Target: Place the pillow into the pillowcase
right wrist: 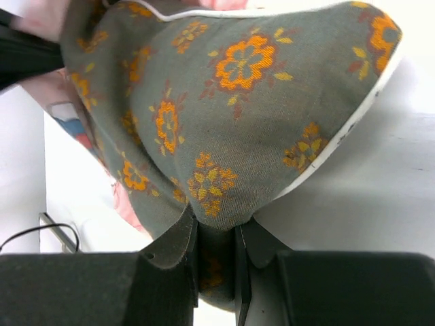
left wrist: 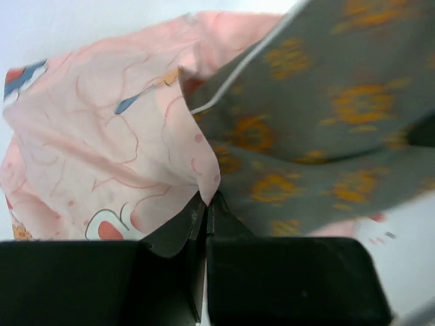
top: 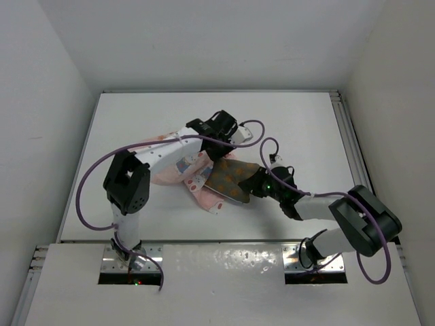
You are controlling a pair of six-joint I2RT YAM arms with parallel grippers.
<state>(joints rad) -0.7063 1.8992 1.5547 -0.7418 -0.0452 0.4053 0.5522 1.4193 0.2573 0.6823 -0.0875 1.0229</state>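
The pillow (right wrist: 238, 122), a small flat rectangular cushion of olive-brown fabric with orange flower dots and a pale piped edge, is pinched at one edge between the two fingers of the right hand (right wrist: 216, 224). The fingers are clamped on the fabric, and the cushion spreads out ahead of them. Its far end reaches the left hand (left wrist: 206, 204), where it lies partly inside the mouth of the pillowcase (left wrist: 102, 149), a soft pink cloth sack printed with white cartoon rabbits and small coloured motifs.

The left hand's fingers are closed together on the rim of that pink cloth, at the opening. The dotted cushion sits just beside them, on their right in the left wrist view. The rest of the sack lies crumpled behind the left hand and under its forearm.

The cushion and the sack's rim are held up off the white table (top: 306, 122), between the two hands, which face each other close together.
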